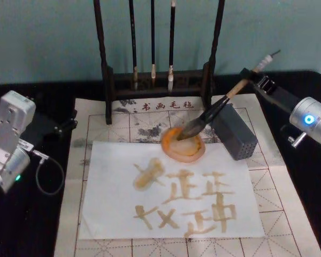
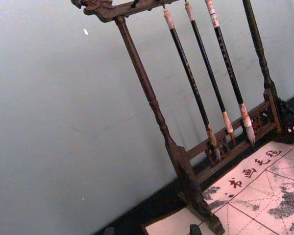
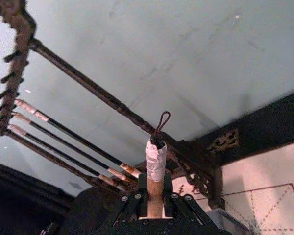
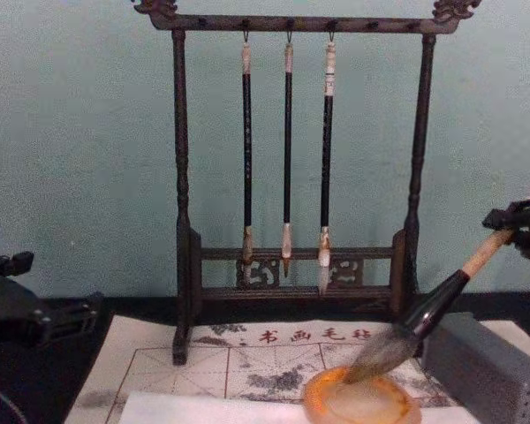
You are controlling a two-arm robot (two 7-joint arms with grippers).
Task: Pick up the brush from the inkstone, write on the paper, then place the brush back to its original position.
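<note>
Nearest the desk's near edge lies the paper (image 1: 104,214), a white sheet marked with amber-brown strokes, on top of a cream felt mat (image 1: 289,214) with red grid lines. Just past the paper's far edge sits the inkstone (image 1: 184,151), a round orange dish with a paler centre whose near rim overlaps the sheet.

The brush (image 1: 219,104) leans over the dish. Its grey-brown tuft rests in the far right part of the inkstone, and the handle slants up and away toward the desk's right far corner. In the chest view the brush (image 4: 433,309) shows the same tilt, with the tuft tip down on the inkstone (image 4: 362,402).

The right end effector (image 1: 252,73) is at the upper end of the handle, well above and to the right of the dish. It is closed narrowly on the light wooden shaft just below the white cap. The right wrist view shows the right end effector (image 3: 155,208) with its two black jaws pressed against either side of the brush (image 3: 156,166).

A grey perforated block (image 1: 235,134) lies just right of the inkstone, under the slanted handle. Behind it, at the mat's far edge, a dark rack (image 1: 104,64) holds three slim brushes (image 1: 152,37).

The left end effector (image 1: 56,127) sits by the mat's left edge, well apart from the dish. It is wide open.
</note>
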